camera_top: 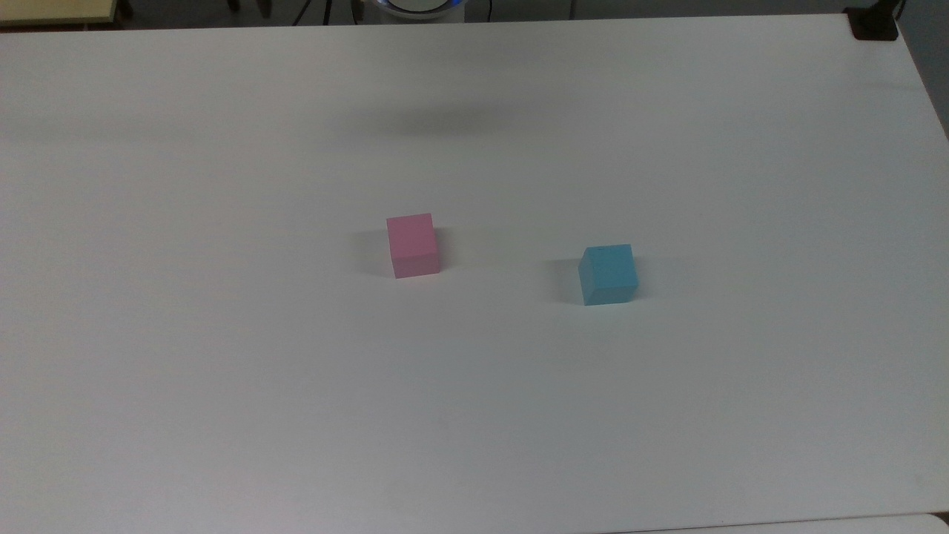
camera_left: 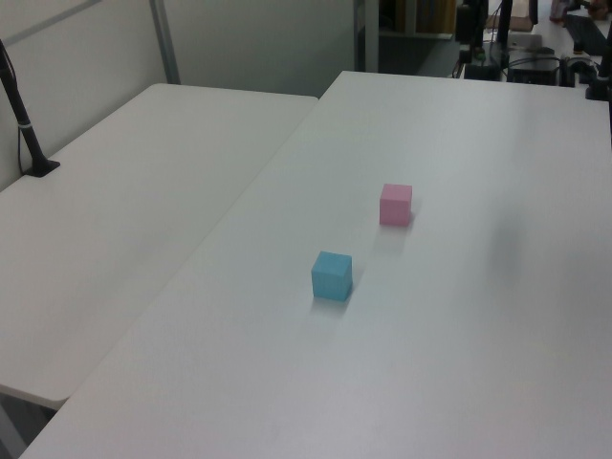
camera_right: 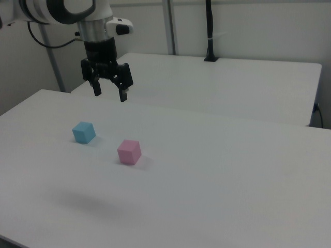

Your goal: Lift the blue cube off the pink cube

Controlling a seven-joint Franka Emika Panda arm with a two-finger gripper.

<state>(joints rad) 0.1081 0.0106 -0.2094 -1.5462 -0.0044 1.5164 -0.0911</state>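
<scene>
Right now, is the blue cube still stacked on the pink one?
No, the blue cube sits on the table, apart from the pink cube.

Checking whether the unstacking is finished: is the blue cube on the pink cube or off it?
Off. The blue cube sits on the white table, clearly apart from the pink cube, with nothing on either.

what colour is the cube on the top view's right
Light blue, a plain cyan: the blue cube, clearest in the top view.
</scene>
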